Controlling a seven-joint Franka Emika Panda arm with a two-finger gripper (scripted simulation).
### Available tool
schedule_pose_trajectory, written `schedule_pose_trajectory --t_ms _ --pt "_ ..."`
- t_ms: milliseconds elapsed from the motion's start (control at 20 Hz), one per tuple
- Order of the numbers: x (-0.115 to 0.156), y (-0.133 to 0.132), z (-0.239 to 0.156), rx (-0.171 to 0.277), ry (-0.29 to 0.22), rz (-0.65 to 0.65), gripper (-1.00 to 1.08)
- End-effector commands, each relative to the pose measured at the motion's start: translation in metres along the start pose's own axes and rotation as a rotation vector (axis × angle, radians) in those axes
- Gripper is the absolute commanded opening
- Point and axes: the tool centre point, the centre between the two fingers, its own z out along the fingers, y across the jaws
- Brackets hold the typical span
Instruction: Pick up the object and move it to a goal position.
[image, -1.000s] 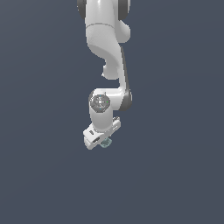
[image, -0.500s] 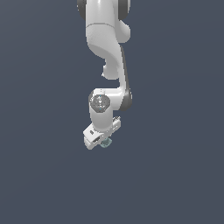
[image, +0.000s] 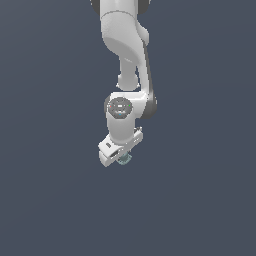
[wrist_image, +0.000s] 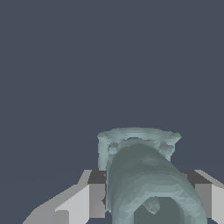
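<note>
The object is a tiny pale teal-grey lumpy item. In the exterior view only a bit of it peeks out under the white gripper, near the middle of the picture. In the wrist view the object fills the space between the two fingers, with its rounded ring-like end close to the camera and its wider base farther off. The gripper is shut on the object. Most of the object is hidden by the hand in the exterior view.
The white arm comes down from the top of the exterior view. A plain dark grey-blue ground lies all around, with no other object in sight.
The arm and gripper, with the object in them, have shifted only very slightly; the hold is unchanged.
</note>
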Motion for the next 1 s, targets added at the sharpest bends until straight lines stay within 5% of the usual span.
schedule_pose_trajectory --t_ms 0,950 --pt "0.005 -0.008 -0.019 -0.001 0.001 -0.001 -1.00" --pt "0.053 -0.097 -0.225 -0.001 0.000 -0.002 -1.00"
